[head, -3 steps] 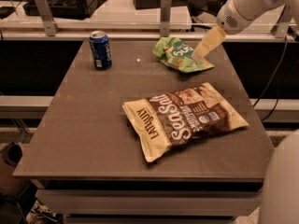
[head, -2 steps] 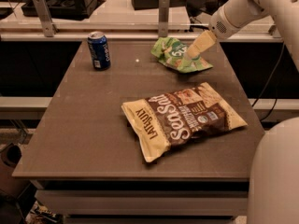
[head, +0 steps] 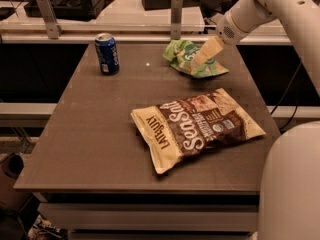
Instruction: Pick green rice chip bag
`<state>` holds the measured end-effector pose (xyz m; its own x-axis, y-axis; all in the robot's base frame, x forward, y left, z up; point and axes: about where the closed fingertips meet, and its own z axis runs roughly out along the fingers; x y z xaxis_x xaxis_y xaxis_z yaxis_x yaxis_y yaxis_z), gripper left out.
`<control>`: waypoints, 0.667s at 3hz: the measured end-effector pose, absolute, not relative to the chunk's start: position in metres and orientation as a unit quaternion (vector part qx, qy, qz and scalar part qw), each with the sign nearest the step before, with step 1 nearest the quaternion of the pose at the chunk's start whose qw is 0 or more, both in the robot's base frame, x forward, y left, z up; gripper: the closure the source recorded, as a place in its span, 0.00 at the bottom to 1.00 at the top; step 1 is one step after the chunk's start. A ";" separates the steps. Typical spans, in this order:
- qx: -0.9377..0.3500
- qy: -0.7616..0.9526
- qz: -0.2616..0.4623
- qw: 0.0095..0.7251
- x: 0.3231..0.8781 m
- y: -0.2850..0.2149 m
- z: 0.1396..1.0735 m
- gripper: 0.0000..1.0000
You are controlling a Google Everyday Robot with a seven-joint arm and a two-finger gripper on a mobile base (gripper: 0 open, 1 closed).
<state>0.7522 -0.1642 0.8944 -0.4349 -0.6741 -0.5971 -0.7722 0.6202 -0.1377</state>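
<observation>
While the green rice chip bag (head: 179, 54) lies crumpled at the far right of the worktop (head: 100, 134), its glossy light-green film catches the light in creases, and a darker green oval logo shows on its upper face. It is small and irregular in outline, with a flattened corner pointing right. The gripper (head: 198, 61), a smooth cream wedge tapering down and to the left, sits over the middle of this bag and hides part of it. From this angle it reads as one solid shape, so whether it is spread or closed on the film cannot be told, nor whether it truly touches the bag. Behind it, a rounded white arm (head: 260, 9) rises to the upper right.

Nearer the front lies a large chip bag (head: 197, 126), puffed and pillow-like, cream at the ends and brown in the middle, with "Sea Salt" in big white letters; it lies at a slant, well apart from the green bag. A blue soda can (head: 107, 53) stands upright at the far left, cylindrical, with a pale metal top. The worktop is a flat, matte grey-brown slab. A broad white curved body (head: 292, 184) fills the lower right corner and covers that edge of the worktop.
</observation>
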 end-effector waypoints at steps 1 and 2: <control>-0.429 0.854 0.072 0.287 0.756 -0.140 0.870 0.00; -0.419 0.866 0.050 0.268 0.760 -0.123 0.850 0.00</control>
